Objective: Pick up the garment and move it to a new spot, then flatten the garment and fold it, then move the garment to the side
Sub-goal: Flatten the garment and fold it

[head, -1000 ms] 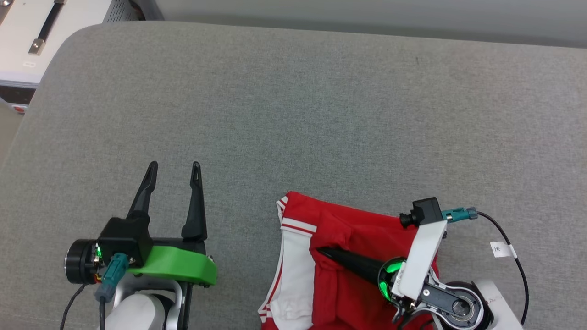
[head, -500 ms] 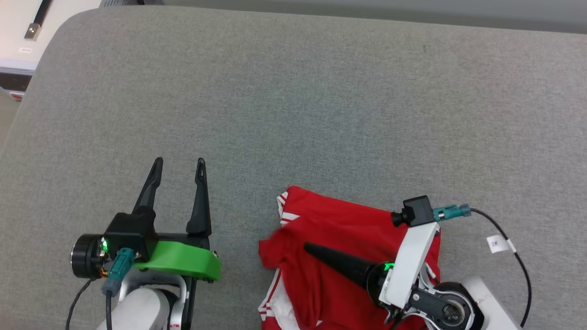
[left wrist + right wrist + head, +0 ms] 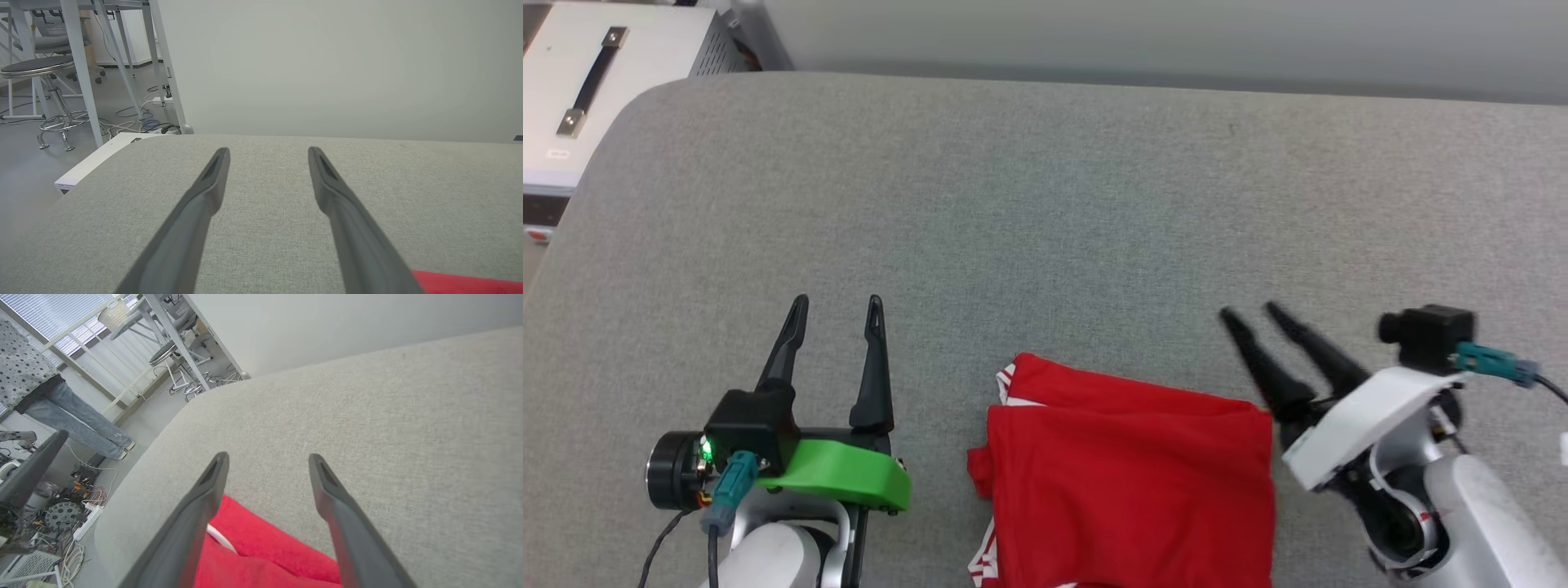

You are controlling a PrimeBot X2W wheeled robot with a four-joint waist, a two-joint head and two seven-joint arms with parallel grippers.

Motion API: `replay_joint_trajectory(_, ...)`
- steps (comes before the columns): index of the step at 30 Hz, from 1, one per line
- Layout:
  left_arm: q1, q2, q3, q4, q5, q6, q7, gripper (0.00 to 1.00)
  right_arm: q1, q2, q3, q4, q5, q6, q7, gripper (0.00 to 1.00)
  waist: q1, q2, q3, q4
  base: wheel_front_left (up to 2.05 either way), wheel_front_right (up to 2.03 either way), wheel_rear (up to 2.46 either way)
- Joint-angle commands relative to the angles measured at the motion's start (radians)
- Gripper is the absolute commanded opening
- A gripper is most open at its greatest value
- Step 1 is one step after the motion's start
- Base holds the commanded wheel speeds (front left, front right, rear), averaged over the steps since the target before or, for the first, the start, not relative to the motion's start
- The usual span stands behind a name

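The jaws of both grippers are standing wide apart and are gripping nothing. The left gripper is hovering over bare grey padded surface, with its fingers pointing away from the robot and only grey fabric lying between them. The right gripper is angling its fingers forward and towards the left one, and its tips are also hanging over bare padding.

The garment is lying on the padding between the two grippers, much nearer the right one. Its far right corner is sitting just beside the base of the right fingers, while a strip of grey is separating its other edge from the left gripper. The right fingers are not touching the cloth. The garment is lying folded, with a smooth red panel showing on top and red-and-white trim peeking out along the edge facing the left jaws.

In the right wrist view the red cloth is showing low between the fingers, behind their tips. A person in jeans is standing on the floor beyond the padding's edge. A white case with a dark handle is sitting off the padding, far ahead of the left jaws.
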Motion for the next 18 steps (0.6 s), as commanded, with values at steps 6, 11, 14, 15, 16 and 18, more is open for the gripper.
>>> replay_joint_trajectory(6, 0.026, 0.008, 0.014, 0.014, -0.007, -0.001, -0.004, 1.00, 0.041, 0.025, -0.181, -0.030, -0.260, -0.001, -0.098, 1.00, 0.0000, 0.0000, -0.049, -0.043, 0.00, 0.00, 0.00)
replay_joint_trajectory(11, 0.043, 0.013, 0.022, 0.027, -0.010, -0.005, -0.008, 1.00, 0.097, 0.055, -0.307, -0.102, -0.409, -0.001, -0.135, 1.00, 0.0000, 0.0000, -0.083, -0.063, 0.00, 0.00, 0.00)
replay_joint_trajectory(14, 0.053, 0.015, 0.025, 0.036, -0.005, -0.007, -0.010, 1.00, 0.134, 0.071, -0.352, -0.136, -0.469, -0.001, -0.155, 1.00, 0.0000, 0.0000, -0.105, -0.073, 0.00, 0.00, 0.00)
replay_joint_trajectory(15, 0.058, 0.014, 0.027, 0.039, -0.005, -0.009, -0.011, 1.00, 0.150, 0.076, -0.364, -0.144, -0.487, -0.001, -0.157, 1.00, 0.0000, 0.0000, -0.114, -0.077, 0.00, 0.00, 0.00)
replay_joint_trajectory(16, 0.062, 0.014, 0.028, 0.041, -0.004, -0.011, -0.012, 1.00, 0.160, 0.080, -0.372, -0.153, -0.498, -0.001, -0.161, 1.00, 0.0000, 0.0000, -0.120, -0.079, 0.00, 0.00, 0.00)
replay_joint_trajectory(18, 0.071, 0.014, 0.031, 0.049, 0.000, -0.015, -0.013, 1.00, 0.184, 0.089, -0.381, -0.167, -0.516, -0.001, -0.160, 1.00, 0.0000, 0.0000, -0.129, -0.085, 0.00, 0.00, 0.00)
